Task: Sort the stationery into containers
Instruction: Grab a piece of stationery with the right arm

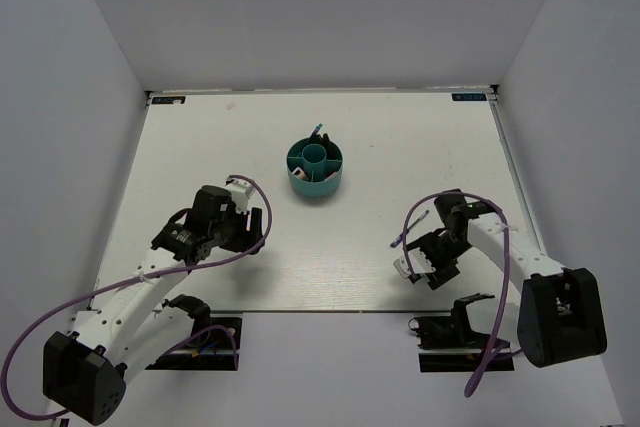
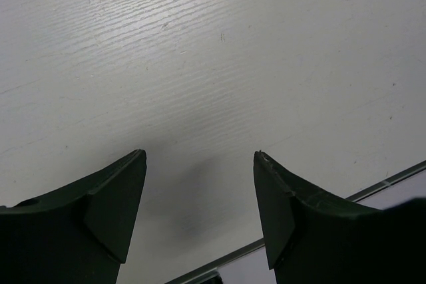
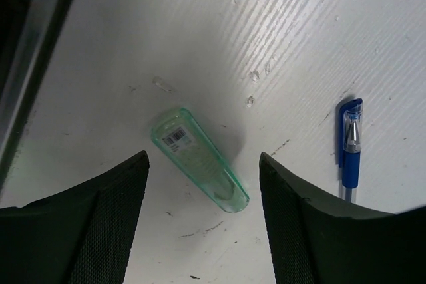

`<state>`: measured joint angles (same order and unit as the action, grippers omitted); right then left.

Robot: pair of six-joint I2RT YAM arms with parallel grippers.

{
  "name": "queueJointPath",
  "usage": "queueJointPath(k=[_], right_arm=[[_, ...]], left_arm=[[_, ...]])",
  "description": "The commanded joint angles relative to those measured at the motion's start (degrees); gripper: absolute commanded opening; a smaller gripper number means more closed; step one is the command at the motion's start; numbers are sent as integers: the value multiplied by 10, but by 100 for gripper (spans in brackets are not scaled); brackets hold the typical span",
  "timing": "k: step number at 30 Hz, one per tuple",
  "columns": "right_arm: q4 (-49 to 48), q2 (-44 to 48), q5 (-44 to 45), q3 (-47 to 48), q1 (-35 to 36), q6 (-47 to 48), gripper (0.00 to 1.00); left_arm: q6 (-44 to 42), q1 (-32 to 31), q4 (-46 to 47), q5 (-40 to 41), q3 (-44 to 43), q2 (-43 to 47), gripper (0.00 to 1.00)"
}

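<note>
A pale mint piece (image 3: 200,159), a see-through wedge with a barcode label, lies slantwise on the table. My right gripper (image 3: 203,155) hovers over it, open, one finger on each side and neither touching it. A thin blue pen (image 3: 351,151) lies just right of the right finger. The round teal organiser (image 1: 300,182) stands mid-table, with a blue pen (image 1: 318,131) sticking out at its far rim and small pieces in its compartments. My left gripper (image 1: 258,234) is left of and nearer than the organiser; the left wrist view shows it (image 2: 200,157) open over bare table with nothing between its fingers.
The table's near edge (image 2: 373,187) runs just beyond the left gripper's right finger. In the right wrist view the table's edge strip (image 3: 26,64) is at the far left. White walls enclose the table on three sides.
</note>
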<state>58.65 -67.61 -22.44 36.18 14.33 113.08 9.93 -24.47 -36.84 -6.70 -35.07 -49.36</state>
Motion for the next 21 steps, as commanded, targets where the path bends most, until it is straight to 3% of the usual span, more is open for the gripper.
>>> queueJointPath(k=[1,10,21], right_arm=[[-53,-5,5,-15,-4,329,70],[-41,-20,26,-31,-11,374,66],[-36,-47,40,-56,-10,399,51]], left_arm=[[-1,4,4,-5,-7,2,76],[0,4,2,-3,-9,3,77],[-1,4,-2,7,-8,6,77]])
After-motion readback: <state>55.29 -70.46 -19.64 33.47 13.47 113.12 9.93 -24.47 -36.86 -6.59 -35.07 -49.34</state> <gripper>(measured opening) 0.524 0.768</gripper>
